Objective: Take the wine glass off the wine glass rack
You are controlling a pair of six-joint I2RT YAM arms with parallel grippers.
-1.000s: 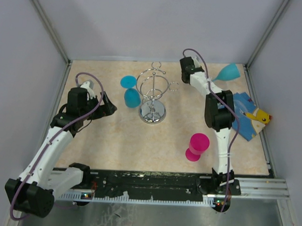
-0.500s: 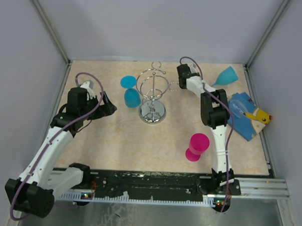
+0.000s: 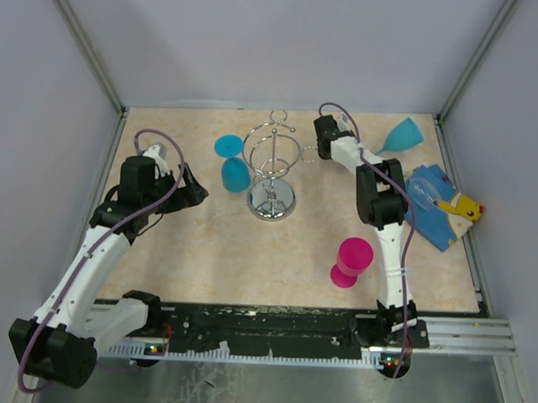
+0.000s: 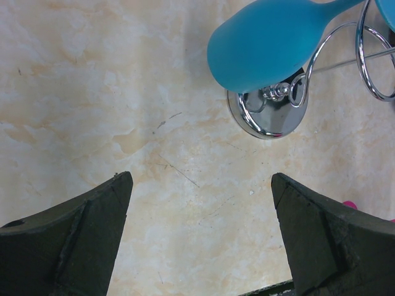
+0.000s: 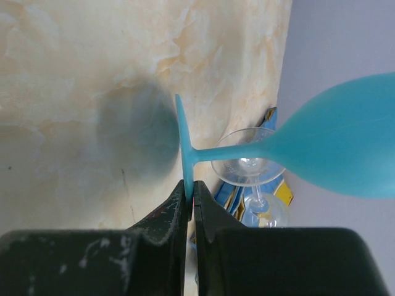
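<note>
Plainly one blue glass hung, one held

Marbled table (image 3: 195,252); mid-table stands the chrome wire rack (image 3: 273,170), its left loop carrying the hung glass (image 4: 265,43), matte blue. Off the rack, by the far right wall, the right gripper (image 5: 190,188) pinches the held glass (image 5: 333,151) by its thin foot. That wrist view shows a clear glass (image 5: 250,163) beneath. Beside the rack the left gripper (image 4: 200,185) gapes wide.

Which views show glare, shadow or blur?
Left wrist: sharp; the wine glass rack shows mirror glare on its base. Right wrist: a soft shadow falls on the table beside the foot of the blue wine glass. Top external: even light, rack wires faint.
</note>
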